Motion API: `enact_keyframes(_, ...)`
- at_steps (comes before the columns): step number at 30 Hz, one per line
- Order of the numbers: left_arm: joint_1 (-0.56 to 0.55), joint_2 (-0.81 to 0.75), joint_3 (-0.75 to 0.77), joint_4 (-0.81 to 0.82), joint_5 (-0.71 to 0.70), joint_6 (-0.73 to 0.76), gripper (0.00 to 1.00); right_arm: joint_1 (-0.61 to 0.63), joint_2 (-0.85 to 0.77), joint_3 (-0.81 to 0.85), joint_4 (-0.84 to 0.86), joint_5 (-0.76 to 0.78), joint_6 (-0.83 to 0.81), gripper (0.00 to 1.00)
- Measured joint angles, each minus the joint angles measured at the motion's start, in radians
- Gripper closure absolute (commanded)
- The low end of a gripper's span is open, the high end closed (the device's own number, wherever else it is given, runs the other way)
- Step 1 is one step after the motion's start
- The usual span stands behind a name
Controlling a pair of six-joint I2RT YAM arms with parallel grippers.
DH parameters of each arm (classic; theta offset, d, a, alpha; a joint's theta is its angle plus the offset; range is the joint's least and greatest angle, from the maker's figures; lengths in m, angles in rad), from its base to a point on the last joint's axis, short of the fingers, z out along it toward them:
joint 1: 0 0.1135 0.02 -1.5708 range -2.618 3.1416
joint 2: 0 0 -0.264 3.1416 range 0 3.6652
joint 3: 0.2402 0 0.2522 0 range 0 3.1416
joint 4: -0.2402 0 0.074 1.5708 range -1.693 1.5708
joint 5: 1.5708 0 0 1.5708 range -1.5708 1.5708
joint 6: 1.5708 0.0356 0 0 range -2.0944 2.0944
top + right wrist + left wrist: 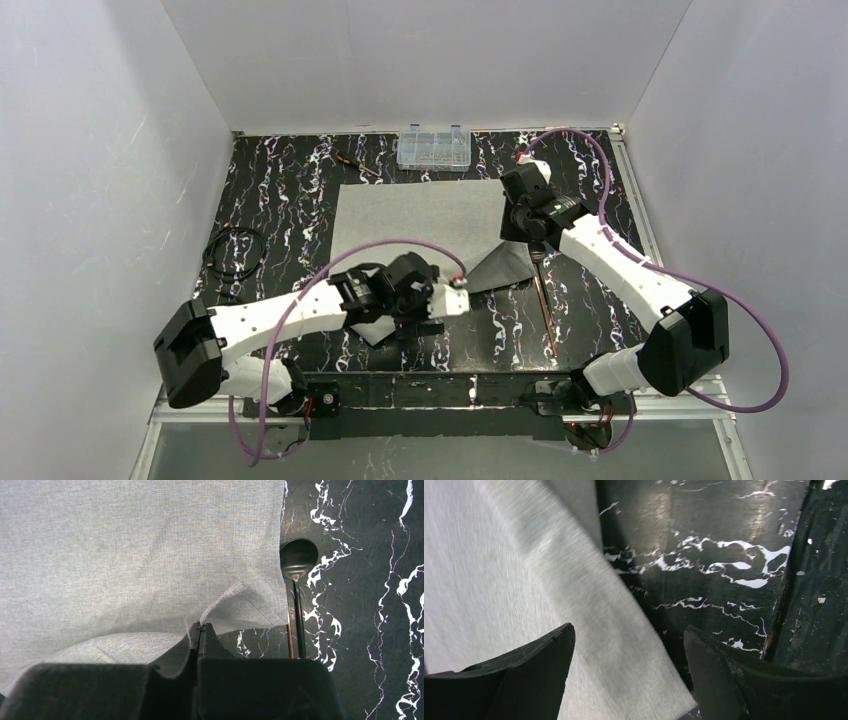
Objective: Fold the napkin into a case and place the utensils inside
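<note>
The light-grey napkin (420, 220) lies spread on the black marbled table, and its right side is pulled up into a dark fold (500, 268). My right gripper (200, 626) is shut on the napkin's near edge (227, 597) and holds it a little above the table; from above this gripper (527, 240) sits at the cloth's right side. My left gripper (629, 672) is open over the napkin's near corner (624, 645), with cloth under its left finger and bare table under the right one. The utensils (545, 305) lie right of the napkin, and the dark spoon head (298, 557) rests beside the cloth's edge.
A clear plastic compartment box (434, 147) stands at the table's far edge, with a small screwdriver (355, 163) to its left. A coiled black cable (235, 252) lies at the left edge. White walls close in three sides.
</note>
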Motion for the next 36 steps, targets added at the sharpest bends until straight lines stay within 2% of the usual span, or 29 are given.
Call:
enact_keyframes(4, -0.115, 0.031, -0.048, 0.08, -0.085, 0.094, 0.27, -0.01, 0.0, -0.018, 0.031, -0.005, -0.001, 0.97)
enact_keyframes(10, -0.128, 0.002, -0.183, 0.078, -0.168, 0.203, 0.27, -0.026, -0.009, -0.046, 0.037, -0.008, -0.01, 0.97)
enact_keyframes(16, -0.135, -0.066, -0.217, 0.05, -0.205, 0.213, 0.29, -0.034, -0.014, -0.048, 0.052, -0.008, -0.026, 0.97)
enact_keyframes(20, -0.163, -0.073, -0.235, 0.044, -0.23, 0.22, 0.36, -0.035, -0.014, -0.051, 0.064, -0.008, -0.026, 0.97)
enact_keyframes(26, -0.17, -0.133, -0.28, -0.044, -0.254, 0.222, 0.34, -0.035, -0.015, -0.055, 0.069, -0.007, -0.026, 0.97)
enact_keyframes(31, -0.182, -0.13, -0.28, -0.047, -0.254, 0.208, 0.35, -0.035, -0.02, -0.059, 0.072, -0.007, -0.026, 0.95)
enact_keyframes(33, -0.183, -0.098, -0.28, -0.037, -0.256, 0.212, 0.4, -0.035, -0.025, -0.06, 0.073, -0.007, -0.025, 0.95)
enact_keyframes(36, -0.183, -0.052, -0.278, -0.034, -0.264, 0.215, 0.58, -0.036, -0.039, -0.065, 0.078, -0.005, -0.025, 0.95)
